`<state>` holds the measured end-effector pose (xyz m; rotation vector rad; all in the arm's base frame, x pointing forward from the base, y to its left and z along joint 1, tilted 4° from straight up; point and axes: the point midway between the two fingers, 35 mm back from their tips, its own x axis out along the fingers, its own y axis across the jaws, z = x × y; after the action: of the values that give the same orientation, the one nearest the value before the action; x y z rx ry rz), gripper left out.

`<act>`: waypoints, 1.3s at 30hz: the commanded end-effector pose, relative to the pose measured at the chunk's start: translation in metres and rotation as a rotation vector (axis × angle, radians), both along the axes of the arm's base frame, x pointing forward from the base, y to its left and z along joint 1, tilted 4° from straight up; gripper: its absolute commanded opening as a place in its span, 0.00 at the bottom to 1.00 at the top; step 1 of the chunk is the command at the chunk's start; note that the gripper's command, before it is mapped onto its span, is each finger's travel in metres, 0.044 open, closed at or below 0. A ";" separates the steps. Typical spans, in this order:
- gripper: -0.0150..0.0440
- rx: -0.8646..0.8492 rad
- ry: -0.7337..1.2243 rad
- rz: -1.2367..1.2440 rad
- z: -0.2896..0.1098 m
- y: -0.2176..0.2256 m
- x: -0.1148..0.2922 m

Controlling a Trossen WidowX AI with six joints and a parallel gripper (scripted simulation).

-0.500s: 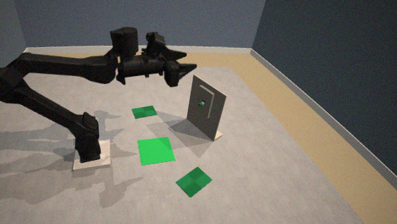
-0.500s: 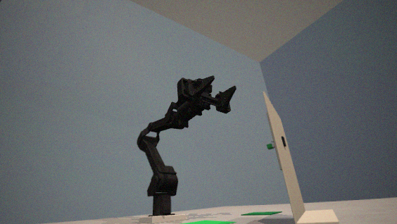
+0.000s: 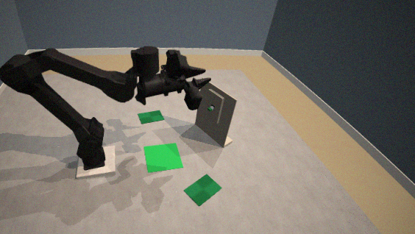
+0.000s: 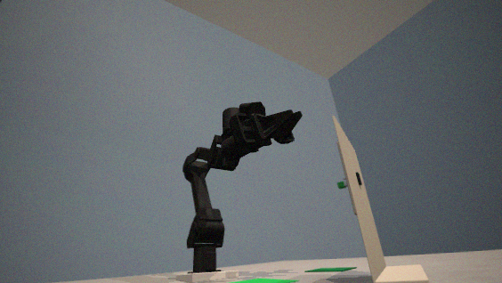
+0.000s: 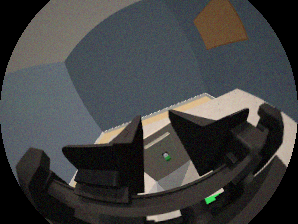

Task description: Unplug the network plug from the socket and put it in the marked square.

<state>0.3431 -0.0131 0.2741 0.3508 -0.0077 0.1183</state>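
Note:
The small green plug (image 3: pixel 210 108) (image 4: pixel 342 184) (image 5: pixel 166 157) sits in the socket on the grey upright panel (image 3: pixel 221 126) (image 4: pixel 362 218). My gripper (image 3: pixel 206 74) (image 4: pixel 297 117) (image 5: pixel 154 116) hangs in the air near the panel's top edge, above the plug and a little short of it. It touches nothing. Its fingers stand partly apart with nothing between them, and the wrist view shows the plug through the gap, farther off. A bright green square (image 3: pixel 162 157) lies on the table in front of the panel.
Two darker green squares (image 3: pixel 151 116) (image 3: pixel 202 189) lie on the table, one behind and one in front of the bright one. The arm's base (image 3: pixel 93 167) stands on a white plate at the left. The panel stands on a pale foot (image 4: pixel 400 272).

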 end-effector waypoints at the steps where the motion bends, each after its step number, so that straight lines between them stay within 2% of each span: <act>1: 0.52 0.103 0.021 0.046 -0.016 -0.003 0.004; 18: 0.52 0.602 0.170 0.245 -0.086 -0.020 -0.001; 39: 0.52 1.182 0.472 0.430 -0.155 -0.023 -0.060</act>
<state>0.2917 -0.0383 0.1252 1.4961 0.4427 0.4458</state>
